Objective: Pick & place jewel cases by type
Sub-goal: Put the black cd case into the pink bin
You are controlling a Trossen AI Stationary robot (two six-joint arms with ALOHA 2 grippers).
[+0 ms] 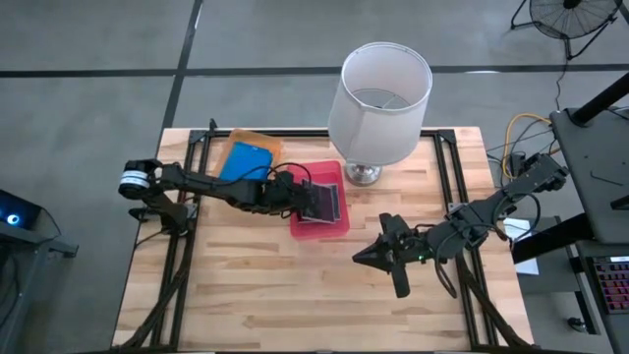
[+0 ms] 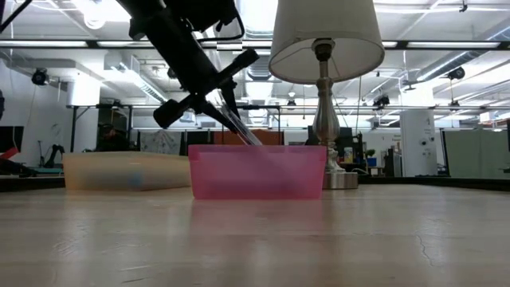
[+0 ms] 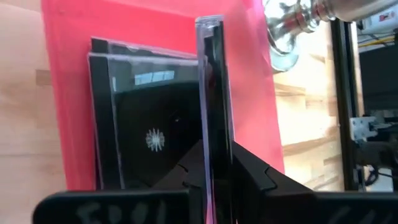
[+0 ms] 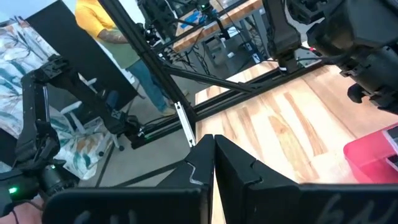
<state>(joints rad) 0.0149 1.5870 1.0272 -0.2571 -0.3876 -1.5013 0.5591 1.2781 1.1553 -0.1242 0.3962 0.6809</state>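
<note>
Wooden table (image 1: 295, 285) carries orange tray (image 1: 257, 145) upper left, pink tray (image 1: 319, 226) centre, lamp (image 1: 378, 98) upper centre.

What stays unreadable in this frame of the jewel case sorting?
- Pink tray contents: low view, frosted wall blurs them.
- Number of dark cases stacked: left wrist view, the held case and left end effector cover them.
- Blue case count: high view, possibly stacked.

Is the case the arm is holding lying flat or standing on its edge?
On edge. The left gripper pinches the clear jewel case upright over the pink tray, where two more cases lie flat.
</note>
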